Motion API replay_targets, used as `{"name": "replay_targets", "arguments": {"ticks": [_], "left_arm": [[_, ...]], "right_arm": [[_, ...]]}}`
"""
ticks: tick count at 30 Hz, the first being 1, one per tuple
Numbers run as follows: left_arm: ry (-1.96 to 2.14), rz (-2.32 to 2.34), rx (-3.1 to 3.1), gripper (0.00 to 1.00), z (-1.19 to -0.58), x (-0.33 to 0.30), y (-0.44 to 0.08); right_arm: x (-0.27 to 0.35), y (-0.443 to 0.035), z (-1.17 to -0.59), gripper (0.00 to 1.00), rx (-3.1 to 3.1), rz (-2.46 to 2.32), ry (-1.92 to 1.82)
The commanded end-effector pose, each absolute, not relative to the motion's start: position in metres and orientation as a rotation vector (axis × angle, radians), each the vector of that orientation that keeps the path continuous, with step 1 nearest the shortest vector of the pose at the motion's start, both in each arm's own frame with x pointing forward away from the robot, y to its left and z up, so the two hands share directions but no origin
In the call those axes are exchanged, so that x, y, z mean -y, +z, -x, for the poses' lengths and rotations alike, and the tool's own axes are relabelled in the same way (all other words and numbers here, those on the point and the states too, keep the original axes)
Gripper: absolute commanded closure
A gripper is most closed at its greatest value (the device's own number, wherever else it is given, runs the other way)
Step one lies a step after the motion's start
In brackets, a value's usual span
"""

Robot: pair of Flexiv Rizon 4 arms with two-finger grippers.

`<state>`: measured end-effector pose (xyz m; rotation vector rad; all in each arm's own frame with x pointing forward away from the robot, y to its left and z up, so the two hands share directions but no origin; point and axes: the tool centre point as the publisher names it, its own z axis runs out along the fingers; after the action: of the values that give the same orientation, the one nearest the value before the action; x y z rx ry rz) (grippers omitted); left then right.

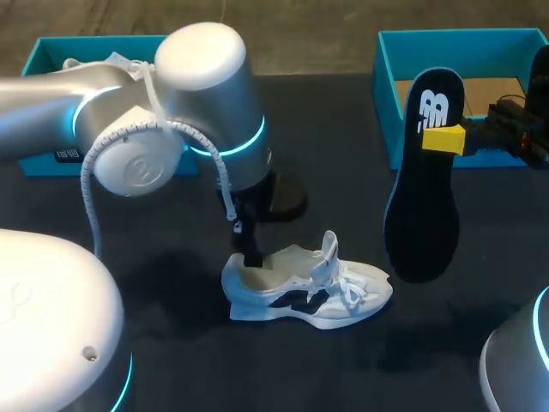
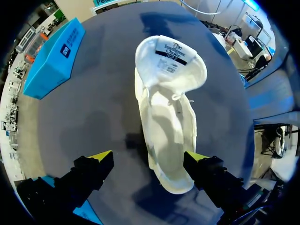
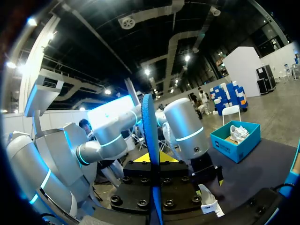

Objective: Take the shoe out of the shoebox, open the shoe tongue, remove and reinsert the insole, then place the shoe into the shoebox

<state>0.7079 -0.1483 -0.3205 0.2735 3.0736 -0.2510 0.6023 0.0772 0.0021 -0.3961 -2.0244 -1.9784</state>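
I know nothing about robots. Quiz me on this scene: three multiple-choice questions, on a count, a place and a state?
1. How many blue shoeboxes are there?
A. one
B. two
C. three

2. Where is the black insole?
A. inside the white shoe
B. in a shoebox
C. held by the right gripper

3. The left gripper is:
A. open over the shoe
B. shut on the shoe
C. shut on the insole

Answers:
1 B, one stands far left, one far right.
2 C, the gripper pinches the insole upright in the air.
3 A, its fingers stand wide apart.
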Motion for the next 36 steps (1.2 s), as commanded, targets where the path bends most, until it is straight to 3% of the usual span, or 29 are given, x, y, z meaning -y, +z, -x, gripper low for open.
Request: {"name": "replay_targets", "arguments": {"ticks": [1, 27, 29, 30, 32, 36], "left_arm": [[-0.262, -0.289, -3.094, 0.0, -0.713, 0.168, -0.33], [-0.241, -0.267, -3.173, 0.0, -0.711, 0.204, -0.378], [-0.237, -0.261, -3.18, 0.07, -0.712, 0.205, -0.381], [-0.234, -0.258, -3.181, 0.16, -0.712, 0.206, -0.382], [-0.23, -0.249, -3.186, 0.48, -0.712, 0.207, -0.385], [-0.229, -0.243, -3.19, 0.6, -0.712, 0.207, -0.387]], "right_arm": [[-0.079, 0.002, -0.603, 1.0, 2.025, 0.397, -1.977], [-0.079, 0.002, -0.603, 1.0, 2.025, 0.397, -1.977], [-0.079, 0.002, -0.603, 1.0, 2.025, 0.397, -1.977], [-0.079, 0.002, -0.603, 1.0, 2.025, 0.397, -1.977], [-0.079, 0.002, -0.603, 1.0, 2.025, 0.397, -1.977], [-0.079, 0.002, -0.603, 1.0, 2.025, 0.397, -1.977]]}}
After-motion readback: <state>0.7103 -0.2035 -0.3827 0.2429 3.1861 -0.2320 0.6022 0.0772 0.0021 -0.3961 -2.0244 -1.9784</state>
